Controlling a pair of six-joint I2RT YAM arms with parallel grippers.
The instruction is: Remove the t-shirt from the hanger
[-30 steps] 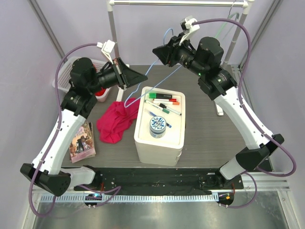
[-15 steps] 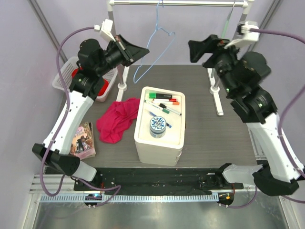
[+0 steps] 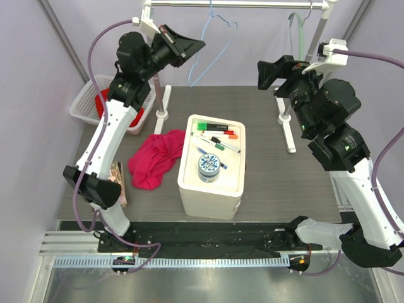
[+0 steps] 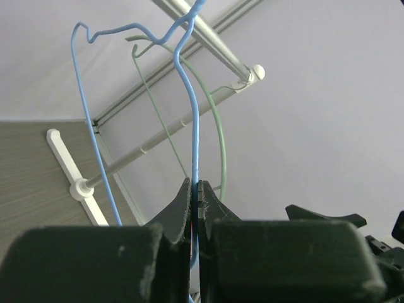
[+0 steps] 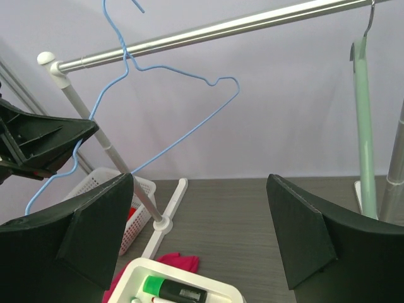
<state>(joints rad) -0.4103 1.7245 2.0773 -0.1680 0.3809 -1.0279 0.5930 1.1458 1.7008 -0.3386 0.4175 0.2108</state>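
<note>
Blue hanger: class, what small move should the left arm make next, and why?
Probably open the jaws of the left gripper and release. They are pinched on the blue hanger, whose hook appears to sit over the rail; the t-shirt lies on the table, and the right gripper stands open, clear of it.

Pink t-shirt (image 3: 153,159) lies crumpled on table (image 3: 271,170); blue hanger (image 4: 195,145) hangs on rail (image 3: 252,4).

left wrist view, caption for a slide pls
Close-up: left fingers pinch the blue wire hanger hooked on the rail, green hanger behind.
</note>
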